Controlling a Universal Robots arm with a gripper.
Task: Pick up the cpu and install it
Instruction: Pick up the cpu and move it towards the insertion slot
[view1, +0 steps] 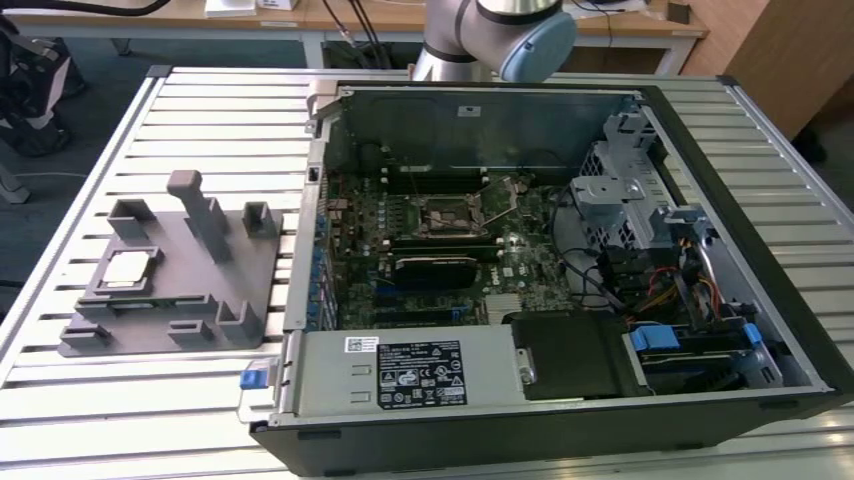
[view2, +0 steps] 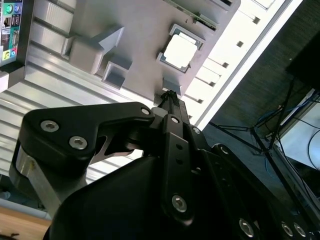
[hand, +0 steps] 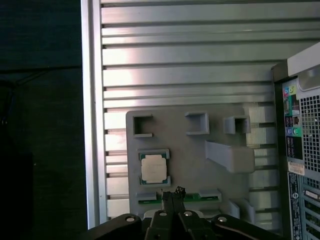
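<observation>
The cpu (hand: 153, 166) lies flat in a square pocket of the grey fixture tray (hand: 200, 167) on the tabletop (hand: 175, 50). The gripper (hand: 173, 192), pressed together and holding nothing, hangs above the tray, clear of the cpu.

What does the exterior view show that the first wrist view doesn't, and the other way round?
Exterior view: the inside of the open black computer case, its dark square motherboard socket, and the grey robot arm. First wrist view: the black claw, shut and empty. Both: the small silvery square cpu lying in the grey plastic fixture tray on the slatted metal table.
</observation>
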